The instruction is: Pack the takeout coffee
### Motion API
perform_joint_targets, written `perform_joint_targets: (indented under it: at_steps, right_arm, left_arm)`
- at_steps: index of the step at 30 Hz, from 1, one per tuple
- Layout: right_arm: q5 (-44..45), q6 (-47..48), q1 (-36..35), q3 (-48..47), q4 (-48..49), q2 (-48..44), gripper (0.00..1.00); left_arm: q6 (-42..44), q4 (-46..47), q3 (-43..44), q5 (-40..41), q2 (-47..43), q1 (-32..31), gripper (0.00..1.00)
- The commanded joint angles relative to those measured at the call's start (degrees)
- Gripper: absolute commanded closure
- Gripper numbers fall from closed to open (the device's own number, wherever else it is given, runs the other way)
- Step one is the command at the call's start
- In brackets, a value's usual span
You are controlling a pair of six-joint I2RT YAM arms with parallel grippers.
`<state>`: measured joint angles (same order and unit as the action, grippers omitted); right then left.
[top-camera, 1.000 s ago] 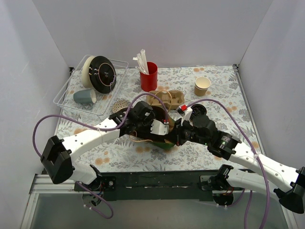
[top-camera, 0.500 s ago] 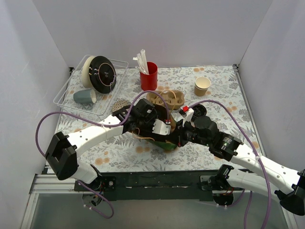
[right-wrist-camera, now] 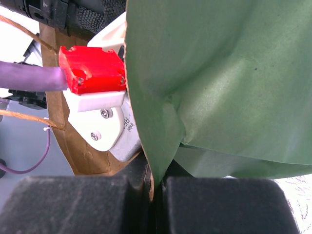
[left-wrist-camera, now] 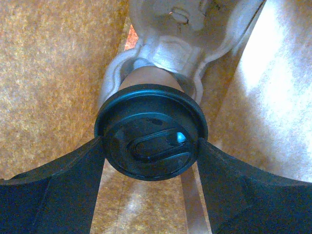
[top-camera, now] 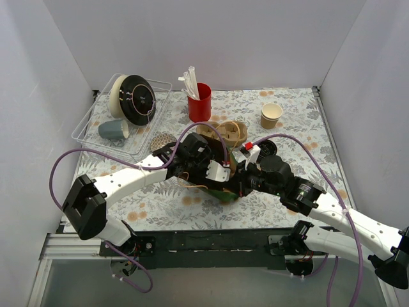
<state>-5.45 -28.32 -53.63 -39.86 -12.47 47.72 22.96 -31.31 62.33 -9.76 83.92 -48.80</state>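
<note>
The takeout coffee (left-wrist-camera: 151, 139) shows in the left wrist view as a brown paper cup with a round black lid facing the camera. It sits deep inside a paper bag (top-camera: 220, 190), brown inside and green outside. A pale moulded holder (left-wrist-camera: 170, 46) rings the cup's far end. My left gripper (left-wrist-camera: 150, 146) reaches into the bag, its two dark fingers pressed against opposite sides of the lid. My right gripper (right-wrist-camera: 155, 183) is shut on the bag's green edge (right-wrist-camera: 219, 73), pinching it. From above, the cup is hidden by the left gripper (top-camera: 214, 171) and the bag.
A pulp cup carrier (top-camera: 225, 131) lies just behind the bag. A red cup with straws (top-camera: 199, 102) and a tan lidless cup (top-camera: 271, 116) stand further back. A clear tray (top-camera: 86, 125) at back left holds a grey mug (top-camera: 114, 130) and a black disc (top-camera: 137, 97).
My left arm has shifted slightly to the right and further into the bag. The right gripper keeps its pinch on the bag's edge, barely moved.
</note>
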Motion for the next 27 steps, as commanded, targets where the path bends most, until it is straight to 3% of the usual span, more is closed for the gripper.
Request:
perform_joint_targets:
  at_steps: [1,6,10,13,14,18,27]
  right_arm:
    - [-2.90,-0.25,-0.60,0.04,1.22,0.62,0.99]
    - [-2.28,0.01,-0.43,-0.40,1.13,0.53,0.99]
    - [-1.76,0.63,-0.43,-1.01,0.96,0.62,0.99]
    - [-1.31,0.72,-0.25,-1.19,1.04,0.62,0.99]
    - [-1.31,0.63,-0.25,-1.28,1.22,0.53,0.99]
    - [-1.40,0.28,-0.25,-1.28,1.48,0.53,0.99]
    - [-0.26,-0.07,0.19,-1.63,1.31,0.18,0.99]
  left_arm:
    - [0.07,0.55,-1.51,-3.87,2.48,-0.95,0.79]
    - [-0.11,0.11,-0.01,-2.46,1.51,-0.86,0.68]
    - [-0.46,-0.50,0.78,-1.41,0.46,-0.95,0.53]
    - [-0.90,-0.86,1.22,-0.44,-0.33,-0.95,0.39]
    - [-1.07,-0.86,1.31,-0.09,-0.51,-0.86,0.24]
    - [-1.34,-1.56,1.48,0.97,-1.39,-0.95,0.02]
    - [-3.53,-2.35,1.04,2.64,-5.96,-1.04,0.02]
